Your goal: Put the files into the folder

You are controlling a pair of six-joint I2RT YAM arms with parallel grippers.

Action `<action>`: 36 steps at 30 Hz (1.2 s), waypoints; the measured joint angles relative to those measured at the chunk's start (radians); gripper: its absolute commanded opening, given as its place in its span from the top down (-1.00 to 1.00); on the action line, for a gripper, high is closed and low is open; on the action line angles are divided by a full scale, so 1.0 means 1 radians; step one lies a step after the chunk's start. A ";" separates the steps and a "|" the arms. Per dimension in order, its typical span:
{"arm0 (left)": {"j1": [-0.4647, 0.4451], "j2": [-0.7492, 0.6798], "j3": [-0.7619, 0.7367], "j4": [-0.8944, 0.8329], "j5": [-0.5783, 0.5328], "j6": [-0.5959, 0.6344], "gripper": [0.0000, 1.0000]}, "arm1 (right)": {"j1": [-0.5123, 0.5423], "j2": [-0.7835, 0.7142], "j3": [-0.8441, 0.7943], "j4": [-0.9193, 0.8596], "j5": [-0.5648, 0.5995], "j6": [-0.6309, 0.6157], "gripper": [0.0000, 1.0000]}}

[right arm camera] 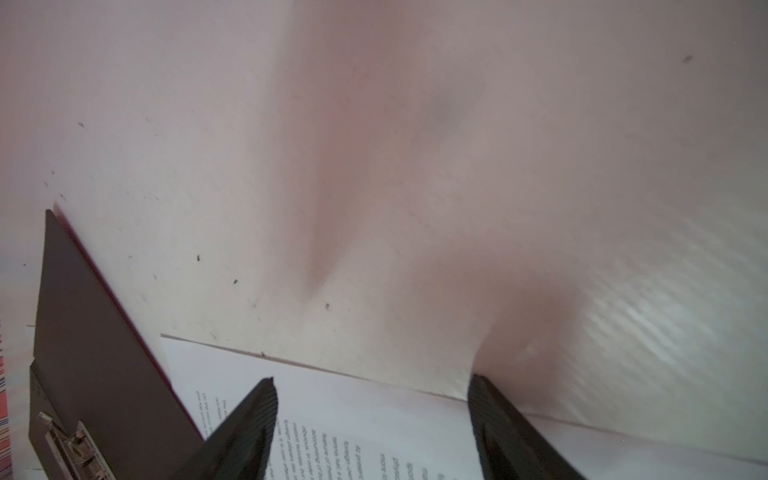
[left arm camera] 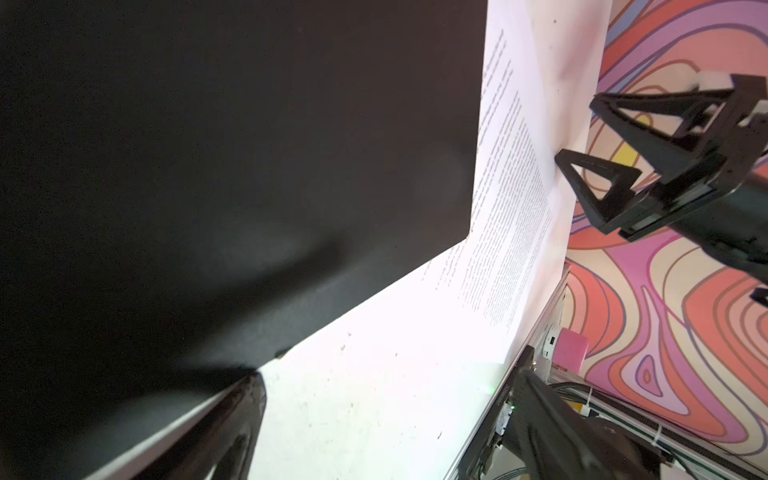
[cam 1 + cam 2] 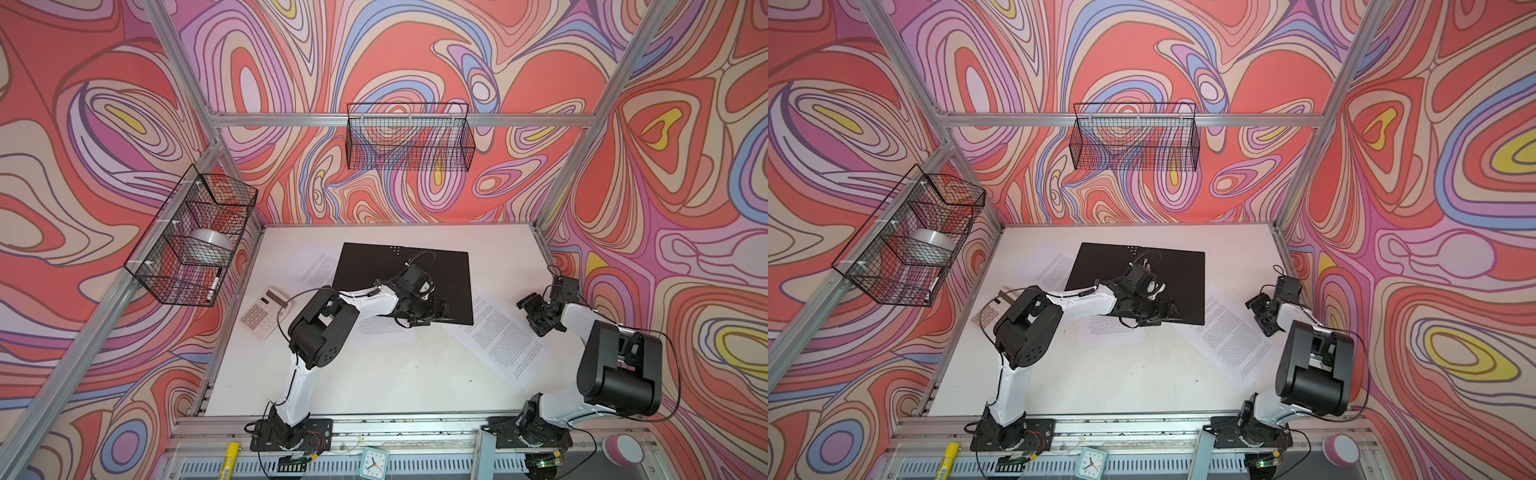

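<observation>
Top views: shows thin flat folder (image 3: 374, 266), black inside up, printed white paper sheets (image 3: 494, 340) around and partly under it. Has left hand (image 3: 434, 315) spread, empty, at folder's near edge, likely steadying; right hand (image 3: 534, 316) likewise, over sheet right of folder.

Bare bench (image 3: 374, 374) is noted in the lower centre of both top views, between the two arm bases; nothing stands there. Bare strips are also seen along the upper edge and in the upper right corner of the bench, beyond the open folder (image 3: 365, 266). The centre is blocked by the flat folder and by the left arm (image 3: 361, 299), stretched over it with the left gripper (image 3: 434, 315) at the folder's lower edge. Printed sheets (image 3: 498, 345) lie flat at right; the right gripper (image 3: 534, 316) hangs above their right edge, jaws apart. A calculator (image 3: 266, 311) occupies centre left. A left-wall basket (image 3: 191, 237) and a back-wall basket (image 3: 409, 137) project above bench level.
</observation>
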 measured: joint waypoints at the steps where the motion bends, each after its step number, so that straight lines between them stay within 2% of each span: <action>1: 0.006 0.010 0.014 0.000 -0.002 -0.003 -0.85 | 0.000 0.000 -0.004 0.007 -0.017 0.000 -0.51; 9: 0.102 0.076 0.113 0.002 -0.004 0.006 -0.85 | 0.006 -0.001 -0.039 0.074 -0.140 0.002 -0.49; 16: 0.105 0.071 0.121 -0.029 0.005 0.040 -0.86 | 0.109 -0.018 -0.072 0.103 -0.200 0.032 -0.49; 27: 0.016 -0.211 -0.053 -0.093 -0.055 0.078 -0.86 | 0.266 -0.052 -0.127 0.142 -0.239 0.134 -0.46; 36: 0.037 -0.240 -0.188 -0.111 -0.103 0.092 -0.86 | 0.475 -0.119 -0.179 0.141 -0.216 0.246 -0.45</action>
